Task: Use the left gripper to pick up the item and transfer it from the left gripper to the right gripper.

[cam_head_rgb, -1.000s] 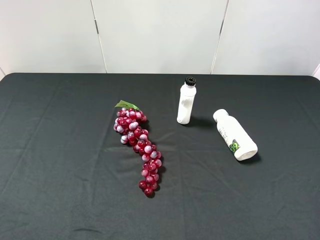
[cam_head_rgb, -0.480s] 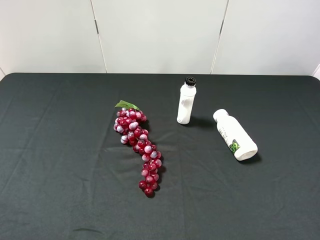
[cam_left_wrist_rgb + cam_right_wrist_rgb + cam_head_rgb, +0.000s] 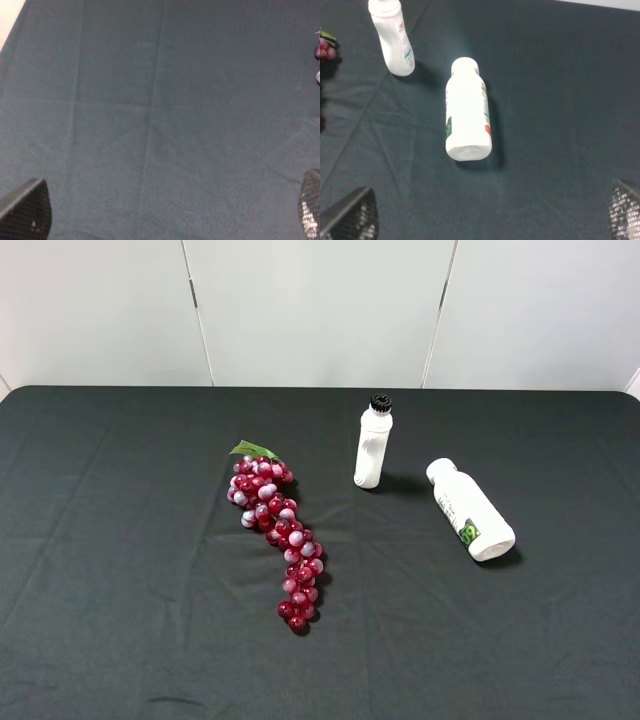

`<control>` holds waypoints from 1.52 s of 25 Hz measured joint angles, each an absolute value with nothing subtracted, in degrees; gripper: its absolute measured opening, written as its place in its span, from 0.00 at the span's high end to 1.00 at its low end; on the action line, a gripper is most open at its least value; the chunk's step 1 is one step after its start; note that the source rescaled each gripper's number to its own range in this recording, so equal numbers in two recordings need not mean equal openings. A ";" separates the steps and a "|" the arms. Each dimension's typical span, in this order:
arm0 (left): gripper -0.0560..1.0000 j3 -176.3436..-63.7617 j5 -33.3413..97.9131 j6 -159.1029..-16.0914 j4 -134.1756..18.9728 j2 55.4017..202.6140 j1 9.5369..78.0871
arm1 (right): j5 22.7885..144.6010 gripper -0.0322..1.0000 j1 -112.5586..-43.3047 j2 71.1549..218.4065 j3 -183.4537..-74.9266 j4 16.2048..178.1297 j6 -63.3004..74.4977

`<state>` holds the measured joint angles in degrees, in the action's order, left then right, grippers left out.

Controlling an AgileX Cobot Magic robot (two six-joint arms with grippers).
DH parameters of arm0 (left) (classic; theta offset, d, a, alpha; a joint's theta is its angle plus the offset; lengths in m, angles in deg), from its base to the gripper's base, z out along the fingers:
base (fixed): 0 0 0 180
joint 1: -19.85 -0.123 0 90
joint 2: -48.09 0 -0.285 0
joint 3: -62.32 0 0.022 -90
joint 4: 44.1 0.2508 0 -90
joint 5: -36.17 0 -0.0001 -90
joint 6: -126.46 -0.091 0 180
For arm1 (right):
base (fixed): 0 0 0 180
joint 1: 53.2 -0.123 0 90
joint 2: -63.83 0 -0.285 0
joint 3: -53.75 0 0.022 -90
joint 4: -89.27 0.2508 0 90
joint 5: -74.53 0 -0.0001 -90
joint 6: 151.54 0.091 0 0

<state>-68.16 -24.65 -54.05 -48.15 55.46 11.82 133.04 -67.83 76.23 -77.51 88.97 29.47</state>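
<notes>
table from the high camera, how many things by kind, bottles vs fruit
white bottles: 2, the wide white-capped bottle lying down and the slim black-capped bottle standing
grape bunches: 1, the red grape bunch
total: 3

high view overlooks whole table (image 3: 90, 540); wrist views look down closer (right shares item (image 3: 467, 120))

even, bright overhead light; soft shadows fall right of bottles (left wrist view slightly blurry).
</notes>
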 joint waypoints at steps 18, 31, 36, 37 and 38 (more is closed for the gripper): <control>0.02 -68.16 -24.65 -54.05 -48.15 55.46 11.82 | 132.88 0.00 -56.56 71.40 -77.51 89.27 29.64; 0.02 -68.16 -24.65 -54.05 -48.15 55.46 11.82 | 132.88 0.00 -52.16 71.40 -77.51 89.63 29.70; 0.02 -68.16 -24.65 -54.05 -48.15 55.46 11.82 | 132.88 0.00 -52.16 71.40 -77.51 89.68 29.70; 0.02 -68.16 -24.65 -54.05 -48.15 55.46 11.82 | 132.88 0.00 -52.16 71.40 -77.51 89.68 29.70; 0.02 -68.16 -24.65 -54.05 -48.15 55.46 11.82 | 132.88 0.00 -52.16 71.40 -77.51 89.68 29.70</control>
